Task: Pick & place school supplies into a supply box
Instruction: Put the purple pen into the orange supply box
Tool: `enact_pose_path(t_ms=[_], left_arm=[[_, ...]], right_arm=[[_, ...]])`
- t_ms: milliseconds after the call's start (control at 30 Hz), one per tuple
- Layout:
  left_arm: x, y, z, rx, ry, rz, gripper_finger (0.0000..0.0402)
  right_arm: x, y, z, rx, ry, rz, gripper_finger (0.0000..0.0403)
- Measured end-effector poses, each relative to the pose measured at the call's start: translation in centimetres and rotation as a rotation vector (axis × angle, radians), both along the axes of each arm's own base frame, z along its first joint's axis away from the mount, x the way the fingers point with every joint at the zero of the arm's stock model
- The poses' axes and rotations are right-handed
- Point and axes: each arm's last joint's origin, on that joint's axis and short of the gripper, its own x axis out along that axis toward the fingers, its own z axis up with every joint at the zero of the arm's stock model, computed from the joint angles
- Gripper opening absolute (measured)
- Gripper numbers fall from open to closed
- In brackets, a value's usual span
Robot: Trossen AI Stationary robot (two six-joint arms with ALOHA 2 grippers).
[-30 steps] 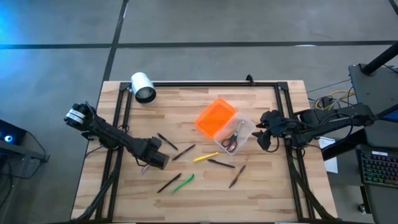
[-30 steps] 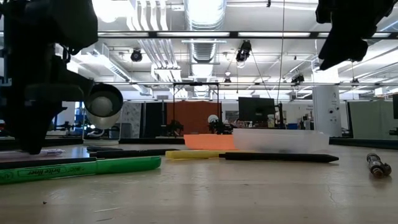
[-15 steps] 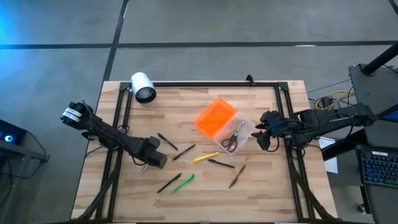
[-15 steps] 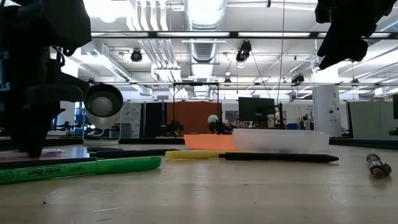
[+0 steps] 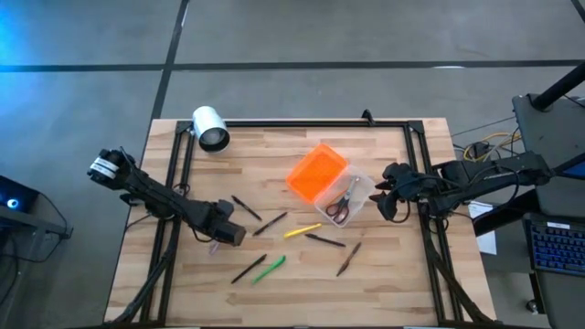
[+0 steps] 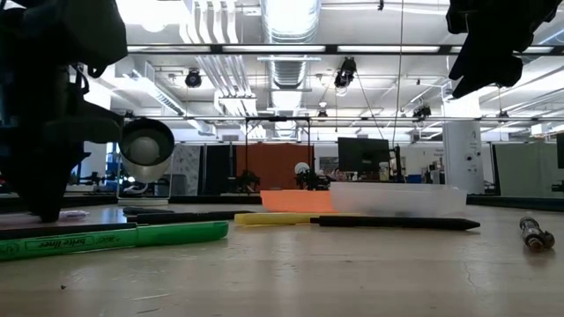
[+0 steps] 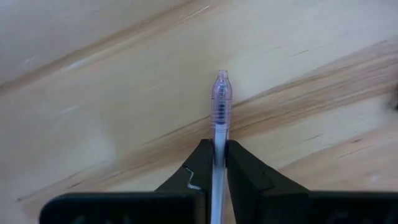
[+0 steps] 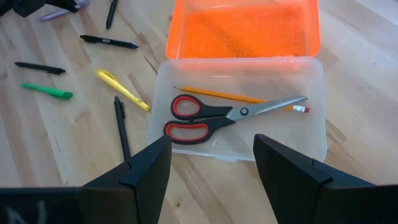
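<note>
My left gripper (image 5: 224, 236) is low over the table's left middle, shut on a clear pen with a violet tip (image 7: 219, 93). My right gripper (image 5: 388, 194) hangs open just right of the supply box (image 5: 355, 203), a clear box with its orange lid (image 5: 317, 172) swung open. In the right wrist view, red-handled scissors (image 8: 205, 118) and a pencil (image 8: 249, 98) lie on the box's floor. Black pens (image 5: 271, 223), a yellow one (image 5: 302, 230), a green marker (image 5: 269, 268) and a brown pen (image 5: 348, 259) lie flat on the wood. My left gripper pinches the clear pen between its two fingers (image 7: 200, 167), on the barrel (image 7: 219, 134) behind the violet tip. The fingers come from above, pointing down, and lie across the pen. The pen stays level at table height; whether it is lifted clear I cannot tell.
A white cylinder (image 5: 210, 128) lies on its side at the far left corner. A black frame (image 5: 302, 122) runs along the table's far and side edges. Bare wood (image 5: 393, 283) shows at the near right.
My left gripper has dropped slightly toward the table and closed on the clear pen.
</note>
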Motion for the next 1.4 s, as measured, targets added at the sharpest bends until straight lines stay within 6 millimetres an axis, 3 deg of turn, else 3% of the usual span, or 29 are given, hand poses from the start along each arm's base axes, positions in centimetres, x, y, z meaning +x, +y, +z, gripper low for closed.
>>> enact_pose_path(t_ms=[300,533,867,1100,1400], left_arm=[[1.9,-0.6,1.5,-0.027,-0.104,0.013,0.0012],[4.5,-1.3,3.8,-0.029,-0.308,0.037,0.0012],[10.0,-1.2,9.7,0.09,-0.727,0.049,0.0011],[16.3,1.0,12.2,0.171,-0.777,-0.069,0.0011],[26.3,6.3,11.6,0.189,-0.778,-0.241,0.0011]], right_arm=[[0.0,0.0,0.0,-0.005,-0.005,-0.005,0.0219],[0.3,0.0,0.3,0.001,-0.043,-0.005,0.0219],[0.8,0.5,0.8,0.038,-0.116,0.055,0.0219],[0.5,1.3,1.7,0.078,-0.199,0.082,0.0219],[-2.0,0.9,3.9,0.035,-0.251,-0.068,0.0219]])
